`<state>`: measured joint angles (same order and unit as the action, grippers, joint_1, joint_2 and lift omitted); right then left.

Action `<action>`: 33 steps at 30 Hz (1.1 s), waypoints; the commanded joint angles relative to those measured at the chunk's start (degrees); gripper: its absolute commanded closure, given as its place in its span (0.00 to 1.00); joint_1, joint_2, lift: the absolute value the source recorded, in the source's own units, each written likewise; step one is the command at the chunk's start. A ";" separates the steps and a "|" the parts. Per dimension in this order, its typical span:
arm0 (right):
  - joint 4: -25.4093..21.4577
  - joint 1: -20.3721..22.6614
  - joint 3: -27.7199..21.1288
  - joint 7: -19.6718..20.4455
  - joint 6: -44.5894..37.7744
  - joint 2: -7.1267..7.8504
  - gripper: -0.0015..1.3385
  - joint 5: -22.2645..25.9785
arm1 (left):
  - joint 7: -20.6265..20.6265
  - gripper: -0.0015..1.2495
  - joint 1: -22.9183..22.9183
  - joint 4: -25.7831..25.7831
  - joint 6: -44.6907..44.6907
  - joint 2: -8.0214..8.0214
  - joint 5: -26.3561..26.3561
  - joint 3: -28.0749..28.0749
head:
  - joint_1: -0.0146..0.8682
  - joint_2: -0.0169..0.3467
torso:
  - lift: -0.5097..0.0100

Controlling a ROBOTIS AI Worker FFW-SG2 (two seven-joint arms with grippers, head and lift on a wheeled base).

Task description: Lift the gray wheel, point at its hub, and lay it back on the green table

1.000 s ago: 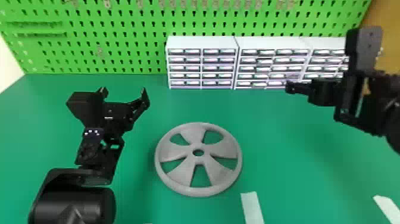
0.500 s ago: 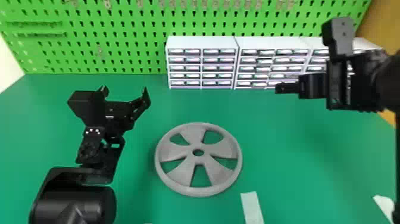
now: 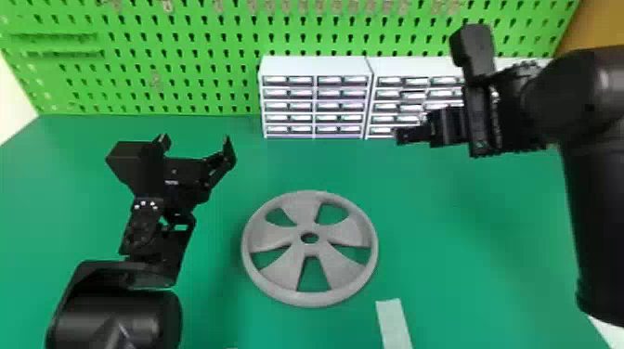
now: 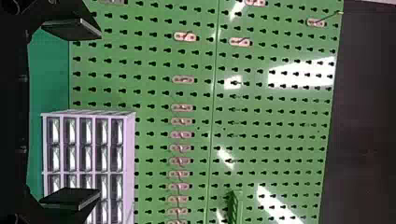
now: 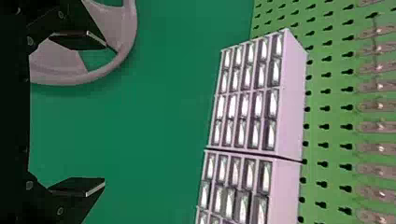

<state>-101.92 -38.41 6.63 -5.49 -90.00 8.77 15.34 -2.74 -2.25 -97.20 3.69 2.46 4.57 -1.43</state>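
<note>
The gray wheel [image 3: 274, 234] lies flat at the middle of the green table [image 3: 464, 241]. My left gripper [image 3: 197, 144] is to the wheel's left and beyond it in the head view, open and apart from it; in the left wrist view the left gripper [image 4: 84, 114] has its two fingers wide apart. My right gripper [image 3: 404, 136] is above the table, to the right of the wheel and farther back. In the right wrist view the right gripper [image 5: 91, 114] is open with nothing held, and part of the wheel [image 5: 95, 72] lies beyond one finger.
White drawer cabinets [image 3: 315, 67] stand along the table's back, with a green pegboard [image 3: 185, 60] behind them. A pale tape strip [image 3: 393, 322] lies on the near part of the table, right of the wheel.
The right arm has swung in from the right, bringing its gripper leftward. My left arm has stayed practically where it was, and the wheel has not moved.
</note>
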 commanded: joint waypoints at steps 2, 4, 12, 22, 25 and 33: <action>5.15 -1.58 1.81 0.04 -0.08 -0.86 0.19 -0.31 | -0.16 0.08 -0.12 0.00 -0.09 0.09 -0.09 -0.24 | 0.80 0.18 | 0.80; 7.26 -1.94 2.25 0.04 -0.08 -1.21 0.19 -0.31 | 0.02 0.08 -0.12 0.00 -0.17 0.09 -0.18 -0.41 | 0.80 0.18 | 0.80; 13.94 -2.73 4.09 -0.05 -0.08 -2.44 0.19 -0.40 | 0.02 0.08 -0.12 0.00 -0.79 0.26 -0.18 -0.59 | 0.80 0.18 | 0.80; 19.39 -2.46 6.73 -0.05 0.70 -3.67 0.19 -0.66 | 0.02 0.08 0.14 0.00 -1.58 0.44 -0.09 -0.94 | 0.80 0.18 | 0.80; 21.41 -2.46 7.52 -0.05 2.37 -3.94 0.19 -0.40 | 0.02 0.08 0.32 0.00 -1.58 0.53 -0.09 -1.03 | 0.80 0.18 | 0.80; 27.92 -2.73 9.36 0.04 8.17 -4.73 0.19 0.30 | 0.02 0.08 0.49 0.00 -1.76 0.53 0.00 -1.38 | 0.80 0.18 | 0.80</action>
<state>-77.24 -40.94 15.27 -5.48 -84.58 4.37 15.34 -2.72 -1.82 -97.21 2.06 2.96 4.49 -2.67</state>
